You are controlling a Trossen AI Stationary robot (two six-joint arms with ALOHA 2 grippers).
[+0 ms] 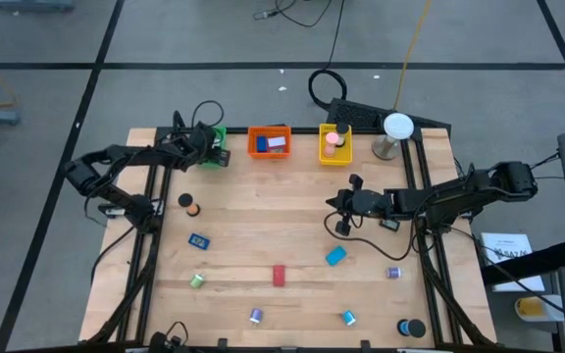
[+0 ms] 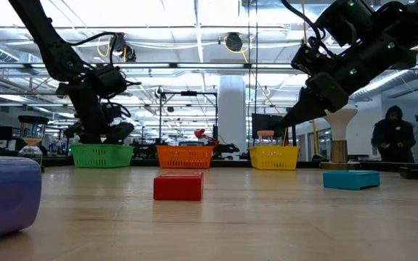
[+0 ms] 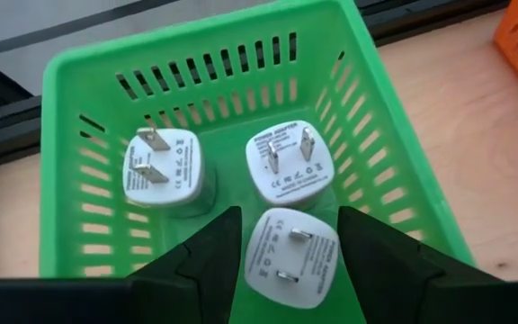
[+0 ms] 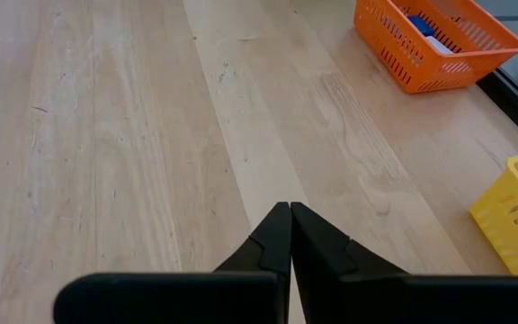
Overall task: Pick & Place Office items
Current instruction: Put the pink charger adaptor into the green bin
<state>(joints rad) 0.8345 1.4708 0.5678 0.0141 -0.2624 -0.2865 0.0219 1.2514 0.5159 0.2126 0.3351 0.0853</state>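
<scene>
The green basket [image 3: 196, 45] stands at the table's far left [image 1: 216, 147] and holds three white plug adapters. Two of them [image 3: 162, 166] [image 3: 290, 166] lie toward its far wall. My left gripper [image 3: 290, 247] is open above the basket, slanting down, and its fingers stand on either side of the third adapter [image 3: 290, 261], which lies prongs up on the basket floor. My right gripper [image 4: 290, 211] hangs shut over bare wood right of the table's middle [image 1: 333, 203]. Small office items lie loose on the near half of the table. My left gripper has the third adapter's two side faces [image 3: 252, 261] right next to its fingers [image 3: 214, 256]. Whether the fingers touch those faces I cannot tell. The adapter lies flat on the basket floor.
An orange tray [image 1: 269, 142] and a yellow tray [image 1: 333, 145] stand in the far row beside a white ball on a stand [image 1: 396, 127]. A red block [image 1: 280, 276], blue pieces [image 1: 335, 256] [image 1: 199, 240], purple rolls [image 1: 256, 315] and a black roll [image 1: 413, 328] lie scattered.
</scene>
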